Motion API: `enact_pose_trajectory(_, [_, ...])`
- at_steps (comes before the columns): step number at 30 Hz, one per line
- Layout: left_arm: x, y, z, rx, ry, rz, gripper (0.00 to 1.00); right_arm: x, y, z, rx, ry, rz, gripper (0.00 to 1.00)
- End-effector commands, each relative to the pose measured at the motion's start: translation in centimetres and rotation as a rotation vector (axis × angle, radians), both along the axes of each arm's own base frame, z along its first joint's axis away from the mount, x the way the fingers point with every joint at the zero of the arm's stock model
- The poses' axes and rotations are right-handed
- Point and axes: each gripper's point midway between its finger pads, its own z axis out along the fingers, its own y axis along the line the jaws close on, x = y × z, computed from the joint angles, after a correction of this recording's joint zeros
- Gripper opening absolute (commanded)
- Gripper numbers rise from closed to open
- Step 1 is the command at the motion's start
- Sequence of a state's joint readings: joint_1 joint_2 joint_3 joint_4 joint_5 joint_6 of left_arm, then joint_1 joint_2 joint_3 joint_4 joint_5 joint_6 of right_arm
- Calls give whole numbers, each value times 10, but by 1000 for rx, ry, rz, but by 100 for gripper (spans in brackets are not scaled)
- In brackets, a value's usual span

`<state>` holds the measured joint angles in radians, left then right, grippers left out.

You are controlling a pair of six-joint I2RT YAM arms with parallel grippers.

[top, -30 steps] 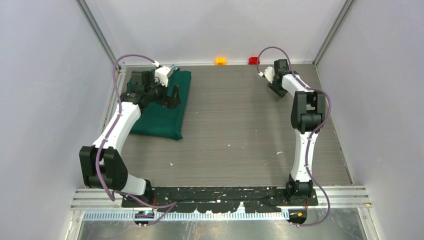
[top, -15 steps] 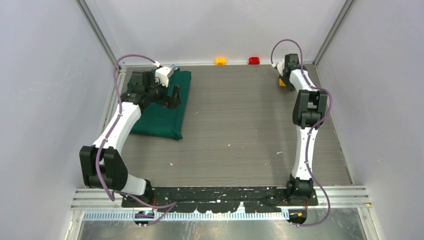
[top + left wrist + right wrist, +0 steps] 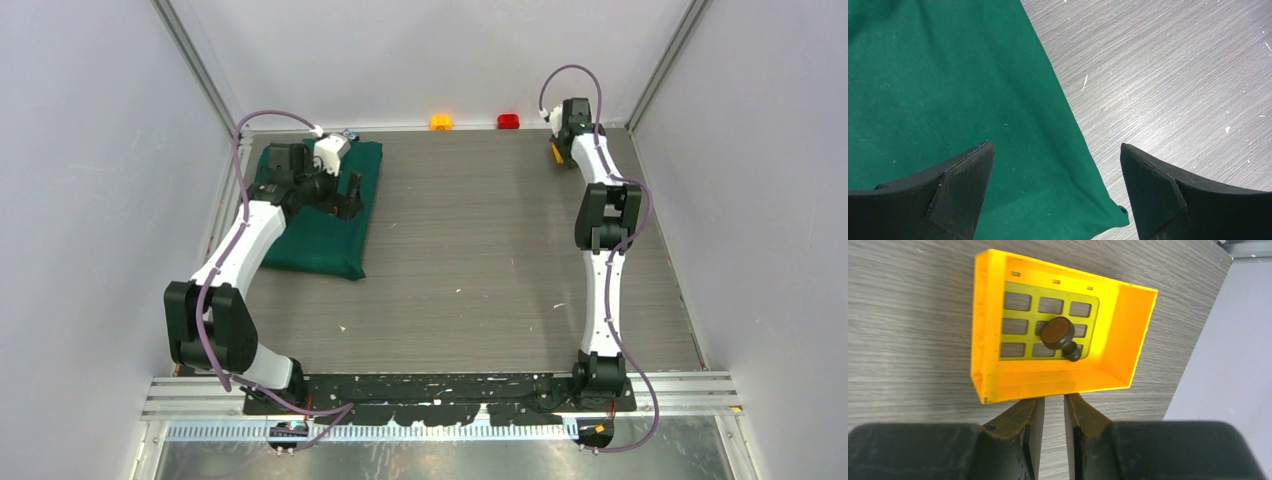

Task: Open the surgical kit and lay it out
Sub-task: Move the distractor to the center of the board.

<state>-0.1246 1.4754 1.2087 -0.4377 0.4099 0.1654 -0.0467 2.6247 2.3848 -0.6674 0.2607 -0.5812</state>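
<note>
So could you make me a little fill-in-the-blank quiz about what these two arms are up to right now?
1. The cloth under the left gripper is ___ in colour.
2. The left gripper's jaws stand wide ___.
3. The box just ahead of the right gripper is coloured ___.
4. Inside that box sits a small round knob that is ___.

Missing words: green; open; yellow; black.
</note>
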Motion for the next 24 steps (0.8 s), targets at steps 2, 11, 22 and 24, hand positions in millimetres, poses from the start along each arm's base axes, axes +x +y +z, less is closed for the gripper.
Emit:
enact_pose_trajectory(2, [12, -3, 13, 3, -54, -7, 100, 20, 24, -8, 47, -73, -17, 28])
enact_pose_trajectory(11, [10, 1, 13, 18, -58, 4, 100, 48, 16, 2, 2, -190, -60, 31])
enact_pose_trajectory(22, [13, 52, 18, 185, -81, 217, 100, 0, 43, 70, 171, -204, -69, 46])
enact_pose_trajectory(24, [7, 64, 16, 200, -30, 244, 100, -21, 55, 88, 232, -201, -55, 54])
